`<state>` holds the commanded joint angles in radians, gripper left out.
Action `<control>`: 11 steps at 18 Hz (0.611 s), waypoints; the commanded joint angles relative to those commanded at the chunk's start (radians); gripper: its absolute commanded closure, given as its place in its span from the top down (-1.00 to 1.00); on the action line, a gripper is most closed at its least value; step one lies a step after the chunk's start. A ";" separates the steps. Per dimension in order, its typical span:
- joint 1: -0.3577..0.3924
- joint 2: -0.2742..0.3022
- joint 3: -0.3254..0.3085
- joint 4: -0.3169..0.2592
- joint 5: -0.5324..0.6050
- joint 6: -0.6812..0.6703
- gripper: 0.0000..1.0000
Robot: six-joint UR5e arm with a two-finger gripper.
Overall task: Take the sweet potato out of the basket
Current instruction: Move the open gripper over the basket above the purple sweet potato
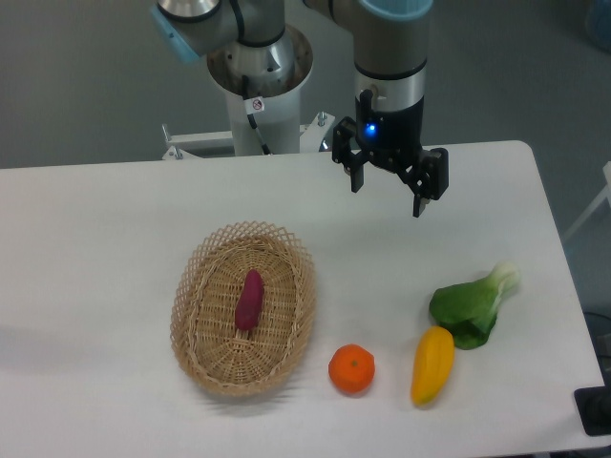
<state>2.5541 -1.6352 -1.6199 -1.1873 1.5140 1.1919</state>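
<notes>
Sweet potato [249,300] lying in the basket [200,286] on the white bench [86,239], fingers [417,200] spread and empty above it.

The magenta tuber rests lengthwise near the basket's middle, below and well to the left of the gripper [389,189], which hangs over the far part of the bench with nothing between its black fingers. Below the fingers, near the front edge, sit an orange fruit [351,369] and a yellow vegetable [432,364], the latter just beside a leafy green vegetable [474,305]. The bench top is plain matte white; behind it stands the arm's white pedestal [260,105] against a grey floor [86,76].
</notes>
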 joint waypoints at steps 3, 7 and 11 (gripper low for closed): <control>-0.008 -0.002 -0.002 0.000 -0.014 0.002 1.00; -0.037 -0.008 -0.005 0.003 -0.032 0.000 1.00; -0.064 -0.012 -0.011 0.018 -0.066 -0.027 1.00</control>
<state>2.4897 -1.6475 -1.6306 -1.1690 1.4481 1.1645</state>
